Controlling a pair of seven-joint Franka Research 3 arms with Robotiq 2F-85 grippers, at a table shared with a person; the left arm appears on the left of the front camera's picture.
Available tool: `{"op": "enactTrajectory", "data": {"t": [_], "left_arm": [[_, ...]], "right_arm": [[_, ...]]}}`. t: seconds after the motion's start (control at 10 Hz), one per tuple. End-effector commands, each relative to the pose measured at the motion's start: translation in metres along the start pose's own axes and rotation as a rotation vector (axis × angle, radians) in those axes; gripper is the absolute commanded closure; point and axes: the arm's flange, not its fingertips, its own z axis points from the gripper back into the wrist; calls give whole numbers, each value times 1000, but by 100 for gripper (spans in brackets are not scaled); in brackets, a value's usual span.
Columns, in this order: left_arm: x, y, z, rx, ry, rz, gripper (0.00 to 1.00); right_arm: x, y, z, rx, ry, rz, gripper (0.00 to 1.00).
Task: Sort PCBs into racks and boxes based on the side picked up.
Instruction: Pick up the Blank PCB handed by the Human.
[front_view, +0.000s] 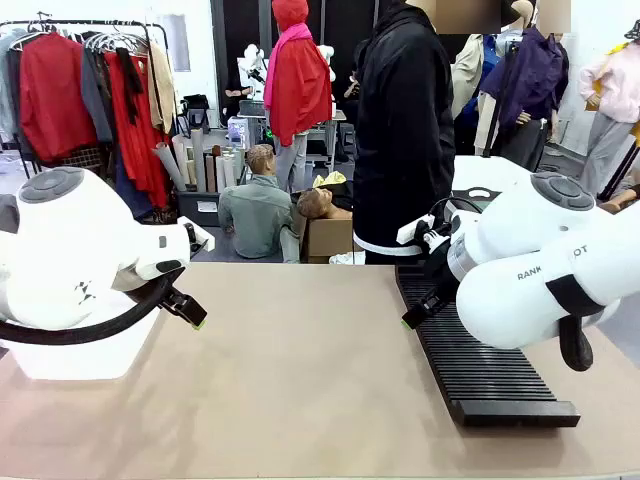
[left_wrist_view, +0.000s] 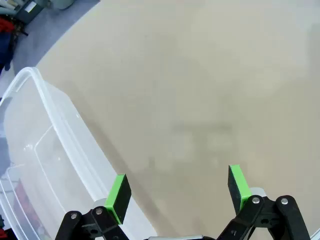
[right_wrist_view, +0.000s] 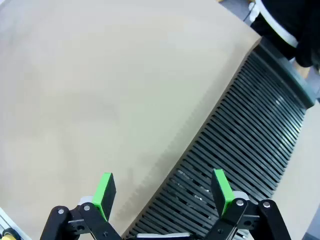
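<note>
Left gripper (left_wrist_view: 178, 192): the fingers are spread wide, with nothing between the green pads (left_wrist_view: 118, 197). It hangs above the table, just beside the long rim of the box (left_wrist_view: 47, 115).
Right gripper (right_wrist_view: 163, 192): it is also fully open and holds nothing. It hovers over the long left edge of the rack (right_wrist_view: 240, 150), with one pad above the slots and the other above bare table.
Box: a clear tub on the robot's left side, close to the left arm. As far as the clear wall lets me judge, I see nothing lying inside.
Rack: long, black and ribbed, it lies on the right side and runs from the near part of the table toward the person (front_view: 405, 130). The slots I can see are free.
PCBs: neither gripper has one.
Why so: I judge that each arm waits next to its own container with open jaws, ready to take a board, perhaps from the person.
Surface: the table (front_view: 300, 380) is plain beige, matt and flat, and bare between the arms.
Room: a workshop-like hall. A rail of red and grey clothes (front_view: 70, 90) stands at the back left, and a cardboard carton (front_view: 330, 240) sits on the floor behind the table.
</note>
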Motion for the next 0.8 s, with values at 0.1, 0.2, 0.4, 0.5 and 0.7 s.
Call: {"op": "enactTrajectory", "data": {"t": [0.1,0.2,0.4,0.5,0.7], "left_arm": [[0,0,0,0,0,0,0],[0,0,0,0,0,0,0],[0,0,0,0,0,0,0],[0,0,0,0,0,0,0],[0,0,0,0,0,0,0]], "right_arm": [[0,0,0,0,0,0,0],[0,0,0,0,0,0,0],[0,0,0,0,0,0,0],[0,0,0,0,0,0,0],[0,0,0,0,0,0,0]]}}
